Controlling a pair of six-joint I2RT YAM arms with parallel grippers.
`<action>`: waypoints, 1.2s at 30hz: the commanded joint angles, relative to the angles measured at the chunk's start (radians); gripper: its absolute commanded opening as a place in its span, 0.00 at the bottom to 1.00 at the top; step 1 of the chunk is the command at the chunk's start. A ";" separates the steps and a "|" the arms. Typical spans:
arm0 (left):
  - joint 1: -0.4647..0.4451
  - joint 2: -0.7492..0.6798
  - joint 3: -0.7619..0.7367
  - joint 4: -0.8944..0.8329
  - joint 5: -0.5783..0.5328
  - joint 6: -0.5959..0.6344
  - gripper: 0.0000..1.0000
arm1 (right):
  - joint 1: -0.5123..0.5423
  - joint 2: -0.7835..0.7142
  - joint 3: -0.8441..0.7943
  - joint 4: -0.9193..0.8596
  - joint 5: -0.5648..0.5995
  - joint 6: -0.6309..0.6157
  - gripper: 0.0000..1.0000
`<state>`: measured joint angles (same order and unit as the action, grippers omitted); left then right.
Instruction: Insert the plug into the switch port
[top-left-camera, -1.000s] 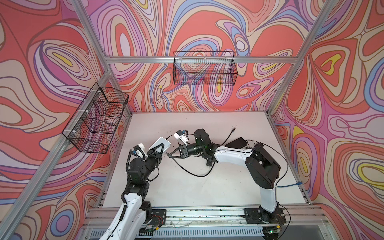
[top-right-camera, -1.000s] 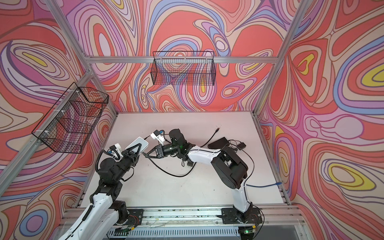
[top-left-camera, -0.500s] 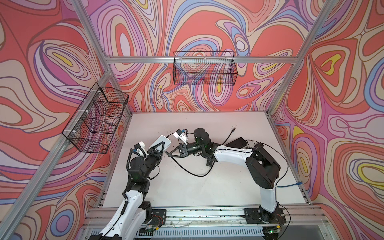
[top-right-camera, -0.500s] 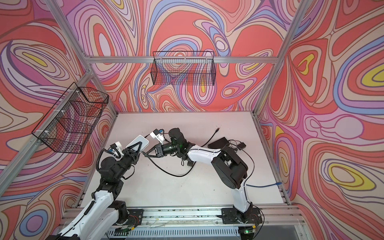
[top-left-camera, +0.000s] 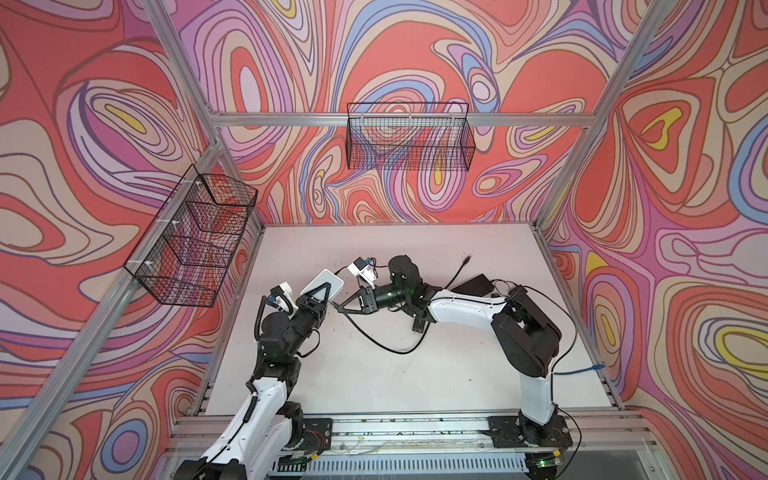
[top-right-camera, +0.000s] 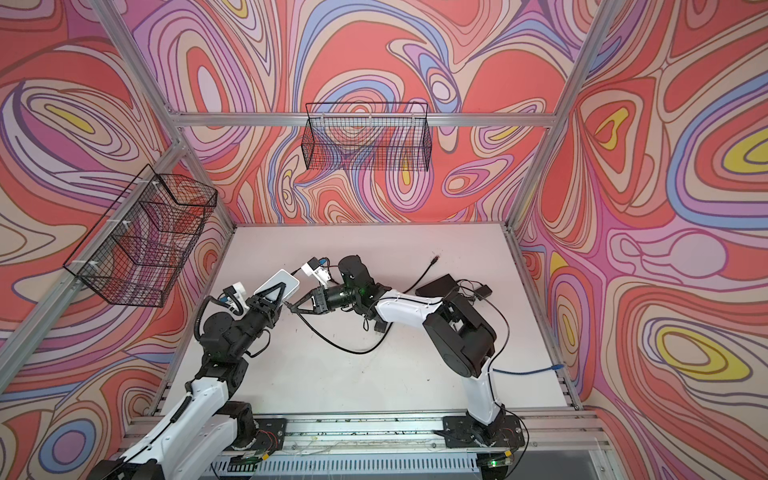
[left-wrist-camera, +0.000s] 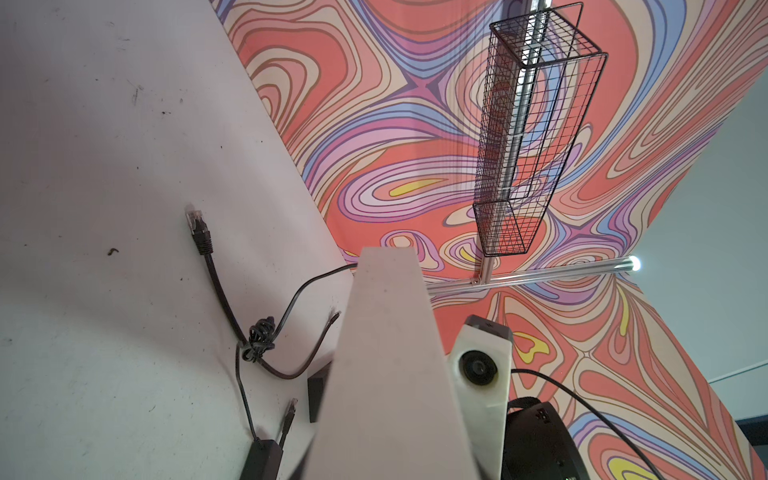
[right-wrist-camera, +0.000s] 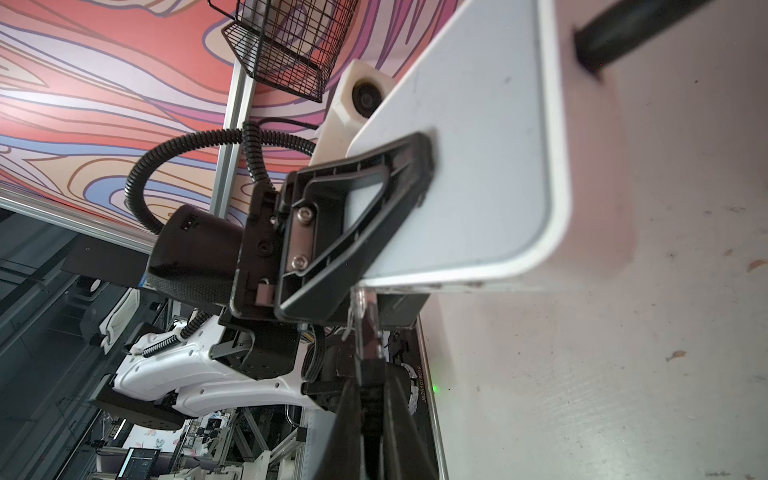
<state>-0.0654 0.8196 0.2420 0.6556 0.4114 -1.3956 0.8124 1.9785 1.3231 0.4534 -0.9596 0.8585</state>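
– Change over the last second?

– Hardly any. Kept the left gripper (top-left-camera: 320, 296) clamped on the switch (top-left-camera: 328, 279), raised off the table (top-left-camera: 374, 395) and tilted, in the same spot in both top views. Shifted only the left arm's lower links a little. Kept the right gripper (top-left-camera: 338, 308) pinched on the plug (right-wrist-camera: 365, 328) throughout, nose to nose with the switch.

– Meaning for the task?

– Judged as fine alignment: past the approach, short of a confirmed insertion. No push visible across that second, so probably paused or creeping.

– And plug against gripper?

– Viewed from the right wrist: held the plug's black boot between the two closed fingers (right-wrist-camera: 347, 424), clear end sticking out beyond the tips. Put that clear end right at the switch's lower edge, touching or nearly touching the dark recess taken for the port (right-wrist-camera: 403, 309), just beside the left gripper's finger. Could not tell whether already inside or merely resting against the rim.

– Cable?

– Trailed the cable (top-left-camera: 399, 352) from the right gripper down onto the table in a slack loop.
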 joint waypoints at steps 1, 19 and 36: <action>-0.013 -0.005 0.020 0.081 0.048 -0.016 0.10 | -0.009 -0.030 -0.013 0.011 0.020 -0.015 0.00; -0.013 -0.016 0.018 0.086 0.043 -0.018 0.10 | -0.010 -0.060 -0.051 0.028 0.015 -0.015 0.00; -0.024 0.027 0.026 0.132 0.058 -0.022 0.10 | -0.013 -0.036 -0.021 0.021 0.010 -0.008 0.00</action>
<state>-0.0795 0.8402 0.2420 0.7025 0.4454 -1.4086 0.8055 1.9507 1.2831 0.4625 -0.9581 0.8547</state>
